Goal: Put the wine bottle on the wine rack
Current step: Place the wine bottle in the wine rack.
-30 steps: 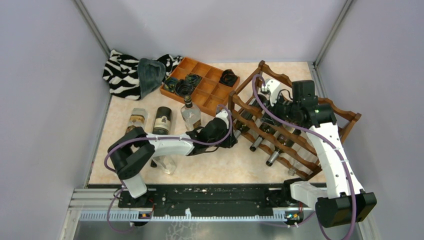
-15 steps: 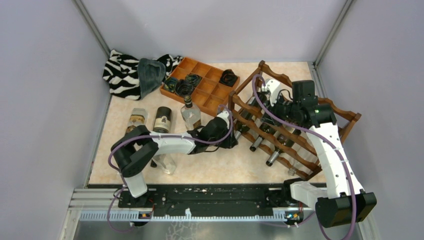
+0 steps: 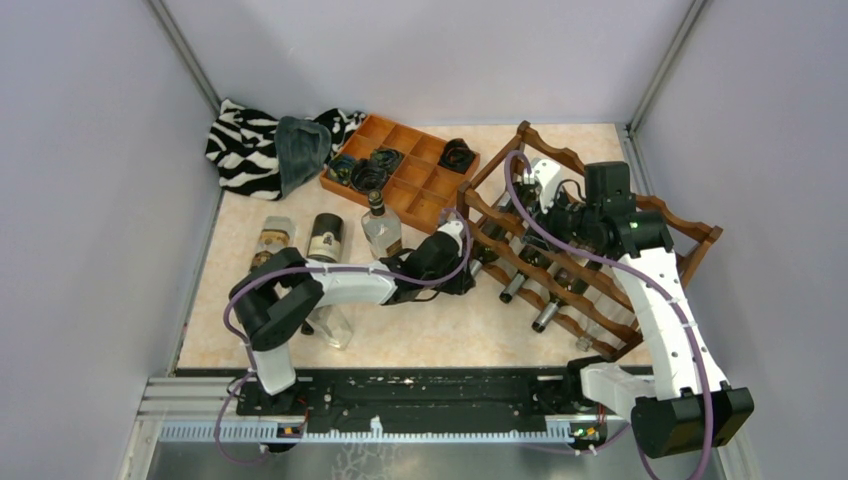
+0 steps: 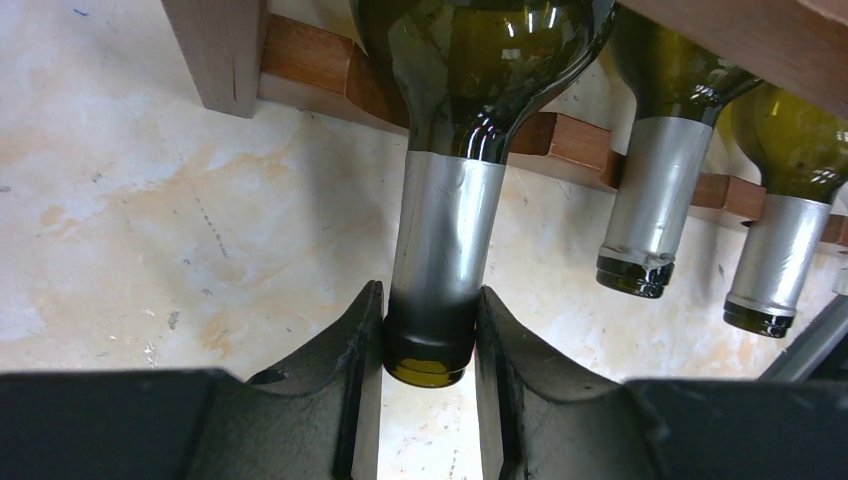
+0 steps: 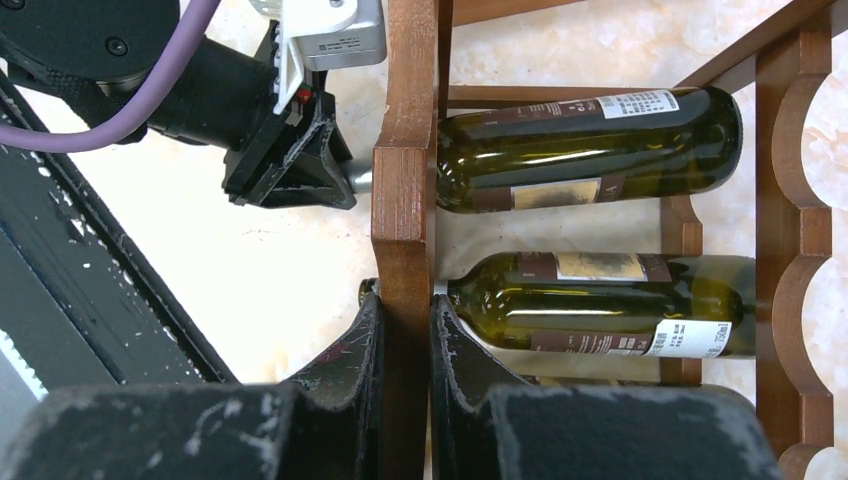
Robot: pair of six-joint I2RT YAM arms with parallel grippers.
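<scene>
While the right gripper (image 5: 405, 322) clamps the wine rack (image 5: 404, 170), the left gripper (image 4: 428, 335) pinches the wine bottle's (image 4: 446, 225) neck.

From the left wrist, the wine bottle (image 4: 445, 230) runs off the top edge at its shoulder, so its body and label go unseen. The left gripper (image 4: 428, 300) shows only two fingers clasping the mouth. From the right wrist, a post of the wine rack (image 5: 404, 200) covers the neck of the lower bottle (image 5: 600, 315), and the right gripper (image 5: 405, 305) pinching that post is cut by the bottom edge. From above, the right arm (image 3: 655, 290) masks the rack's middle tiers (labels there are too small to read).
</scene>
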